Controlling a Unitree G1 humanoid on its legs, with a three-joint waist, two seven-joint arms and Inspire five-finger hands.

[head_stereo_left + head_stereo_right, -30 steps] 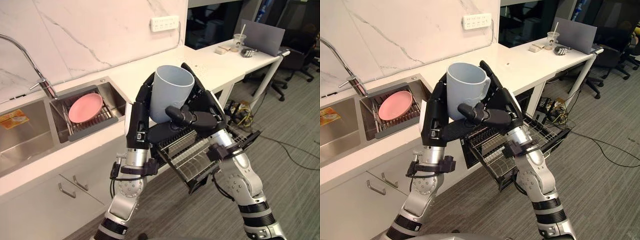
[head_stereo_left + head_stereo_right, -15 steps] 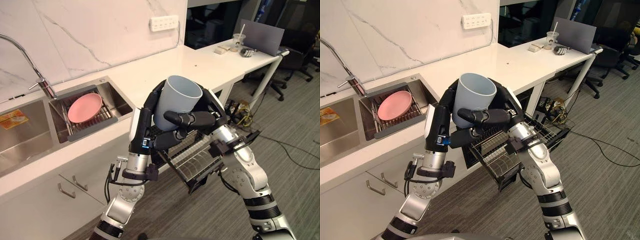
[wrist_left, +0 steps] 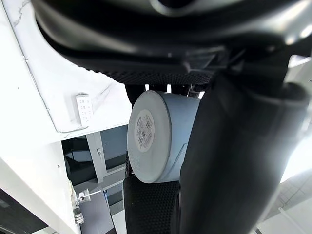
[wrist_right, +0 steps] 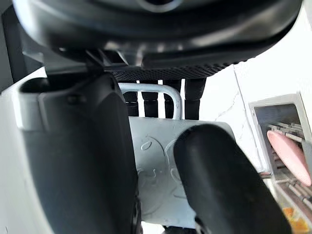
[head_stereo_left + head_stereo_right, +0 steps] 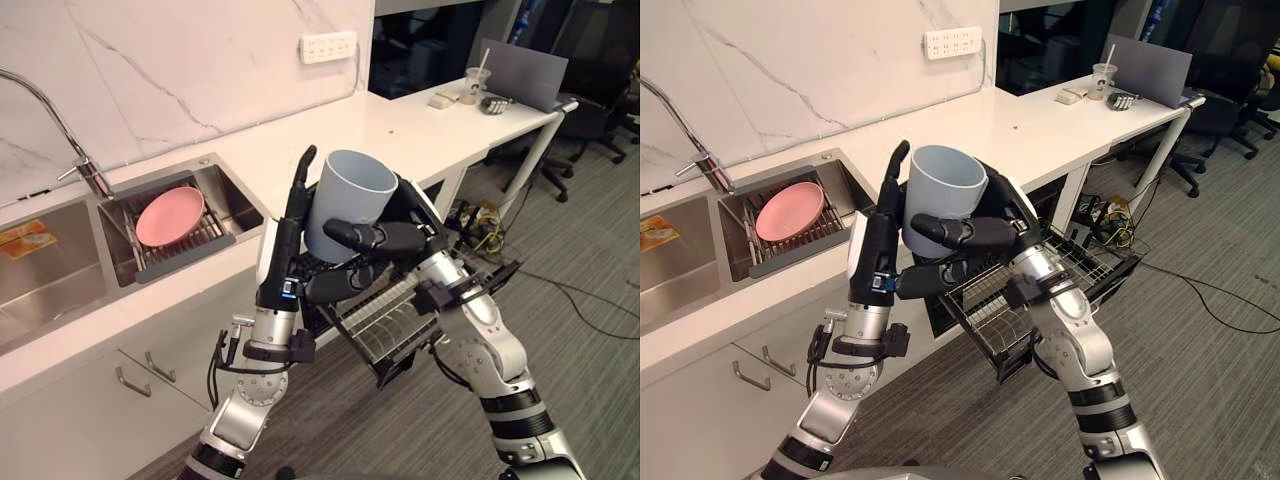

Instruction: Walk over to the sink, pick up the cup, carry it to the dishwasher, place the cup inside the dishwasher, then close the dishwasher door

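Lower part of cup point(image 5: 345, 200) hidden behind thumb point(image 5: 365, 237) of right hand point(image 5: 405, 240). Handle point(image 4: 155, 91) out of sight from head, seen from right wrist, close against fingers point(image 4: 194, 100). Held in air before desk point(image 5: 400, 130), above pulled-out dishwasher rack point(image 5: 395, 335), well apart from sink point(image 5: 60, 275). Stood near upright, mouth up, long axis leaned slightly right. Right fingers clamped round cup. Left hand point(image 5: 283, 255) flat against its side, fingers straight, pointed up.

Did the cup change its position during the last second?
Yes. The light blue cup, held by the right hand, is slightly lower and further right, farther from the wall socket.
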